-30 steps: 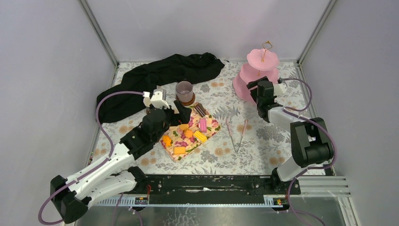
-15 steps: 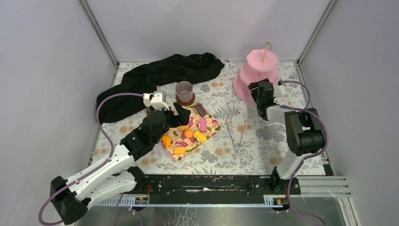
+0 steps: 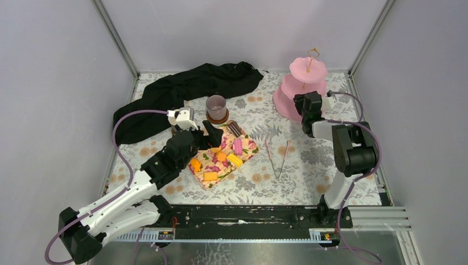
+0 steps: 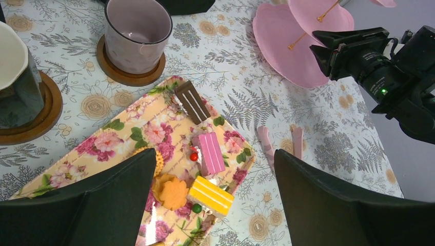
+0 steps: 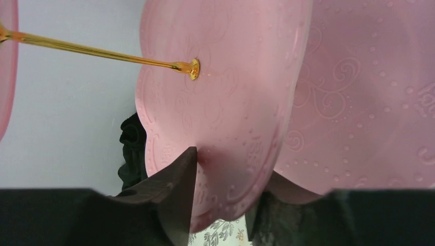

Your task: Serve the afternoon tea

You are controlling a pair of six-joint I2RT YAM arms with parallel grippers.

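Toy cakes lie on the floral napkin (image 4: 118, 138): a pink slice (image 4: 210, 154), a yellow slice (image 4: 210, 195), an orange biscuit (image 4: 173, 192) and a brown bar (image 4: 192, 101). My left gripper (image 4: 215, 154) hovers open above them, a finger on either side of the slices, and it shows over the napkin (image 3: 212, 135). The mauve-grey mug (image 4: 137, 31) and the cream-lined dark mug (image 4: 13, 72) stand on coasters behind. My right gripper (image 5: 225, 179) is at the pink tiered stand (image 3: 301, 83), its jaws closing on the rim of a pink plate (image 5: 231, 102).
Pink tongs (image 3: 276, 157) lie on the patterned tablecloth between the napkin and the stand. A black cloth (image 3: 187, 91) is heaped at the back left. Grey walls close in the table on three sides.
My right gripper's jaws have closed in on the stand's plate rim, and the right arm's elbow has swung toward the stand. My left gripper has barely moved.
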